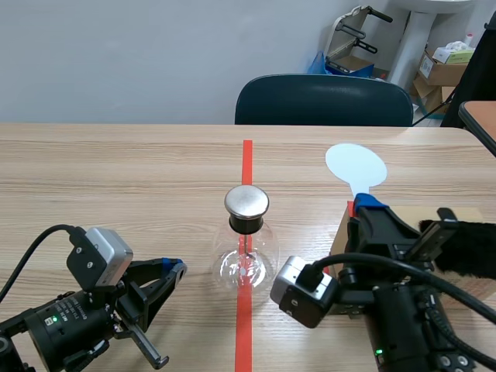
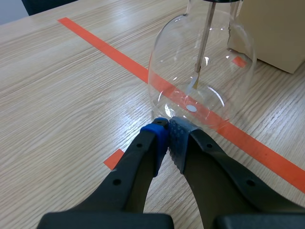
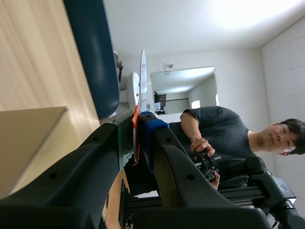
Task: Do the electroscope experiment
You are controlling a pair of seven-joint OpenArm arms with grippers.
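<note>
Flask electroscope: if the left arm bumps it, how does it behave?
Flask looks like thin clear glass, so probably fragile. Round belly with a metal cap up top: likely tips or rolls rather than slides. Smooth glass is probably slippery to grip.

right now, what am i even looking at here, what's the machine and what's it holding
The machine is a two-armed robot at a wooden table. The wide picture looks out from between the arms; the other two come from a camera on each wrist. On the table stand a glass flask with a metal cap, a box and, by it, black fur. The left gripper is shut on nothing, beside the flask. The right gripper holds a pale blue paddle, raised.
</note>
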